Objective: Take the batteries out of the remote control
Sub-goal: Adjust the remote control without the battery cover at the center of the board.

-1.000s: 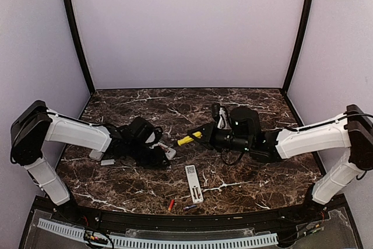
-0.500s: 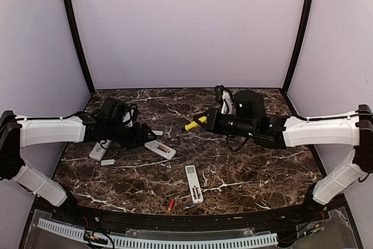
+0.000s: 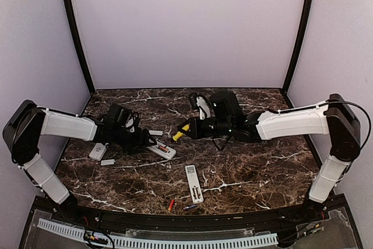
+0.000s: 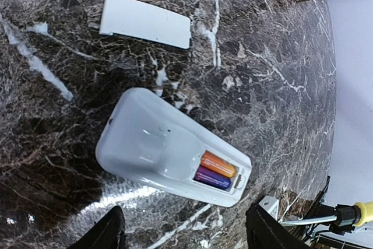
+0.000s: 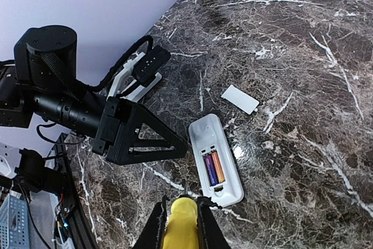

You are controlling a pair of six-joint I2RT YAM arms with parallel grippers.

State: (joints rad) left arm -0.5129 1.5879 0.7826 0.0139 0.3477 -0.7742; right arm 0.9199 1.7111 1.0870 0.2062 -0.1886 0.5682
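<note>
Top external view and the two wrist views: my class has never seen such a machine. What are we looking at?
Two robot arms are bolted to a marble table. The wide picture looks down from above and behind; the other two come from cameras on each wrist. The left hand is open, close to a white remote whose open back shows two batteries. The right hand grips a yellow-handled screwdriver. Two more remotes, cover plates and two loose batteries lie nearby.
</note>
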